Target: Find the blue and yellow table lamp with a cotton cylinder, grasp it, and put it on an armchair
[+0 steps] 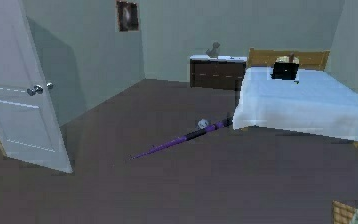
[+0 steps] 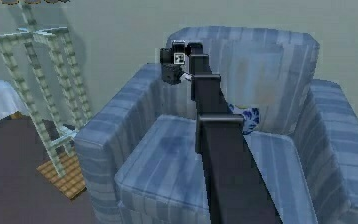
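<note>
The arm [image 2: 223, 140] lies stretched out across the middle of the blue striped armchair [image 2: 293, 160]. Its line runs from the front of the seat toward the backrest. The gripper [image 2: 168, 62] sits at the far end, up by the corner where the backrest meets the armrest on the arm side view's left. Chair fabric lies right behind the fingers, so I cannot tell whether the gripper holds anything. I cannot make out a lamp with any certainty. The closest candidate is a small blue and white patterned thing [image 2: 250, 119] on the seat, against the foot of the backrest, just beside the arm on its right in that view. It is lower than the gripper and closer to the robot. The gripper and the seat are already in line, the cushion spreading below and to both sides of the arm. If the lamp is in the gripper, I judge the next move is mostly downward. If the patterned thing is the lamp, it already rests on the armchair.
</note>
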Robot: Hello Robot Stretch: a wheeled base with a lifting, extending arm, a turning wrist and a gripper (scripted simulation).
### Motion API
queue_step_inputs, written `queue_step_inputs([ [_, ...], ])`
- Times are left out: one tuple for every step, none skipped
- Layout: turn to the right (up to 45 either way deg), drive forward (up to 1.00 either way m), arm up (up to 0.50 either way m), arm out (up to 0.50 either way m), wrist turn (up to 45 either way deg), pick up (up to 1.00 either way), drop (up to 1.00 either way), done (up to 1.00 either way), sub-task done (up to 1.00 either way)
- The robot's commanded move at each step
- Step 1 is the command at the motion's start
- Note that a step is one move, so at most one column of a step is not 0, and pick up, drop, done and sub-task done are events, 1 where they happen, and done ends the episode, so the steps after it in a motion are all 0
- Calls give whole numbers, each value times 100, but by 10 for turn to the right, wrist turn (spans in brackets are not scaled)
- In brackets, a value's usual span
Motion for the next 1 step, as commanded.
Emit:
queue_step_inputs([
  [0, 0, -18, 0, 0, 0, 0, 0, 0],
])
